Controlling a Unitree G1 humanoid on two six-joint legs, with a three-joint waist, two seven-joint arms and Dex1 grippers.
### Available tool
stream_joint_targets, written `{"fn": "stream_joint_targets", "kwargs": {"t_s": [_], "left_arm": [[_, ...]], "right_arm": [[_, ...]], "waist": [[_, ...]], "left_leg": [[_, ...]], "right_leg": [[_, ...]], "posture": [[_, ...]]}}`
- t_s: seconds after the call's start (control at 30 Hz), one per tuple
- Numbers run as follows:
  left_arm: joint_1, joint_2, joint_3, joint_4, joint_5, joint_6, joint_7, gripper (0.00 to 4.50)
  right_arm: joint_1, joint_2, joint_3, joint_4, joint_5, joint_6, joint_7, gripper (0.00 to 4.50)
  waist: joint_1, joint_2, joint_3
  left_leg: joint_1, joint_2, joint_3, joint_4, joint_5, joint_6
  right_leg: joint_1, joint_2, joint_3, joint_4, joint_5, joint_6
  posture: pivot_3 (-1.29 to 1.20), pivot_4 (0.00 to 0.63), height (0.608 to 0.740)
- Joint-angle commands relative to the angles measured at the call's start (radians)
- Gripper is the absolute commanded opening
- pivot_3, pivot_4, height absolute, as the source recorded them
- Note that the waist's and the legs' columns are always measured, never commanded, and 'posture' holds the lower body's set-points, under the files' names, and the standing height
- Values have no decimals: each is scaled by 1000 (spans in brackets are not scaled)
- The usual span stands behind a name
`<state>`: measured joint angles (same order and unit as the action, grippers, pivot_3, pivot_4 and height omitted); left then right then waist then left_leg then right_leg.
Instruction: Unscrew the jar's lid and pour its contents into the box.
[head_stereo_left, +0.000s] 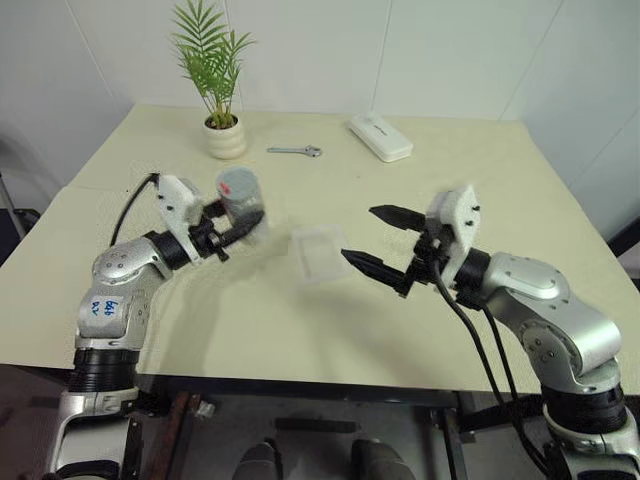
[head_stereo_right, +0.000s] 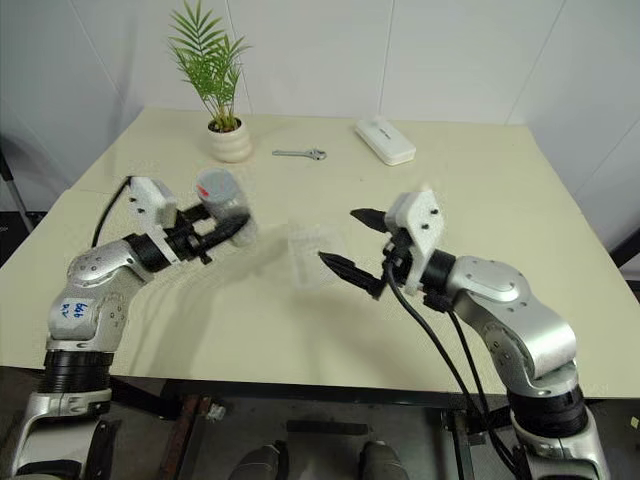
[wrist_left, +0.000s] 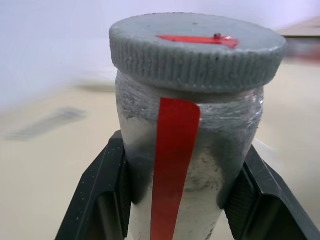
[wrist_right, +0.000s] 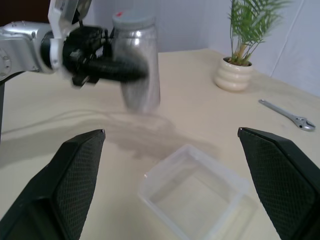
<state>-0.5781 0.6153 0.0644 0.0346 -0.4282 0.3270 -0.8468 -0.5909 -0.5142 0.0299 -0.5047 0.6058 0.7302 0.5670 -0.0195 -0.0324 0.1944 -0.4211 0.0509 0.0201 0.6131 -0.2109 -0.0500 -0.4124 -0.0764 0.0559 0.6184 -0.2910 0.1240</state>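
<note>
We hold the small clear plastic jar (head_stereo_left: 241, 203) upright above the cream tabletop (head_stereo_left: 500, 220), our left gripper (head_stereo_left: 232, 232) clamped around its body, black fingers (wrist_left: 107, 190) pressed to both sides below the cap. Our right gripper (head_stereo_left: 380, 243) hangs near it with jaws spread wide and nothing between them, poised above and just to the right of the shallow clear square box (head_stereo_left: 322, 255), which sits on the table between the two arms.

The round grey lid (wrist_left: 197, 50) is on the jar, its rim finely ribbed, a red strip across its top and another running down the cloudy wall. We cannot make out the contents through that wall.

The risks, as we judge them: the jar is smooth and cylindrical, so it may spin in our grip when the right gripper twists the cap, unless the left squeeze is firm. The wide jaws must close squarely on the ribbed rim; an off-centre bite could knock the jar askew. The box looks thin and light, and a brush from a finger could slide it away from the pour.

Further back stand a white ribbed pot (head_stereo_left: 226, 138) with a green palm, a steel wrench (head_stereo_left: 295, 151) and a white oblong case (head_stereo_left: 380, 137).
</note>
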Motion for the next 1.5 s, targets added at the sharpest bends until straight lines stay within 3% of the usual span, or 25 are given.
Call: {"fn": "stream_joint_targets", "kwargs": {"t_s": [0.03, 0.2, 0.4, 0.83, 0.93, 1.07, 1.1, 1.37, 1.43, 1.5], "left_arm": [[-34, -26, -82, -73, -23, 51, -79, 1938], [-45, -72, -138, -57, 5, 36, -116, 1938], [-109, -115, -115, 7, -2, 27, -111, 1938], [-115, -95, -103, 16, 12, 16, -136, 1938], [-118, -97, -103, 16, 12, 16, -137, 1938], [-120, -99, -102, 12, 7, 18, -140, 1938], [-123, -100, -100, 15, 6, 20, -137, 1938], [-133, -85, -125, 28, -7, 7, -232, 1938], [-145, -85, -131, 45, -19, -1, -289, 1938], [-173, -74, -154, 73, -39, -27, -429, 1938]], "right_arm": [[-85, 61, 61, -26, 3, 57, -56, 4500], [-147, 127, 108, 18, -16, 95, -85, 4500], [-166, 152, 127, 59, -75, 74, -98, 4500], [-145, 175, 77, 92, -83, 56, -100, 4500], [-138, 180, 83, 88, -81, 56, -93, 3929], [-133, 185, 88, 86, -74, 56, -85, 2673], [-134, 186, 86, 86, -72, 55, -84, 2548], [-160, 135, 76, 104, -47, 48, 6, 2549], [-174, 98, 87, 118, -38, 32, 85, 2549], [-201, 19, 99, 129, 19, 24, 273, 2549]], "waist": [[-5, 0, 0], [-8, 0, 0], [-10, 0, 0], [-9, 0, 0], [-9, 0, 0], [-9, 0, 0], [-9, 0, 0], [-9, 0, 0], [-9, 0, 0], [-9, 0, 0]], "left_leg": [[0, 0, 0, 0, 0, 0], [-1, 0, 0, 0, -1, 2], [-1, 0, -1, 0, -1, 2], [-1, 0, 0, 0, -1, 2], [-1, 0, -1, 0, -1, 2], [-1, 0, 0, 0, -2, 2], [-1, 0, -1, 0, -2, 2], [-1, 0, 0, 0, -2, 2], [-1, 0, 0, 0, -2, 2], [-1, 0, 0, 0, -2, 2]], "right_leg": [[0, 0, 0, 0, -1, -2], [-1, 0, 0, 1, 2, 4], [-2, 1, 0, 3, 1, 5], [-2, 1, 0, 3, 1, 6], [-2, 1, 0, 3, 1, 6], [-2, 1, 0, 3, 1, 6], [-2, 1, 0, 3, 1, 6], [-2, 1, 0, 3, 1, 6], [-2, 1, 0, 3, 1, 6], [-2, 1, 0, 2, 1, 6]], "posture": [[0, 150, 740], [0, 150, 740], [0, 150, 740], [0, 150, 740], [0, 150, 740], [0, 150, 740], [0, 150, 740], [0, 150, 740], [0, 150, 740], [0, 150, 740]]}}
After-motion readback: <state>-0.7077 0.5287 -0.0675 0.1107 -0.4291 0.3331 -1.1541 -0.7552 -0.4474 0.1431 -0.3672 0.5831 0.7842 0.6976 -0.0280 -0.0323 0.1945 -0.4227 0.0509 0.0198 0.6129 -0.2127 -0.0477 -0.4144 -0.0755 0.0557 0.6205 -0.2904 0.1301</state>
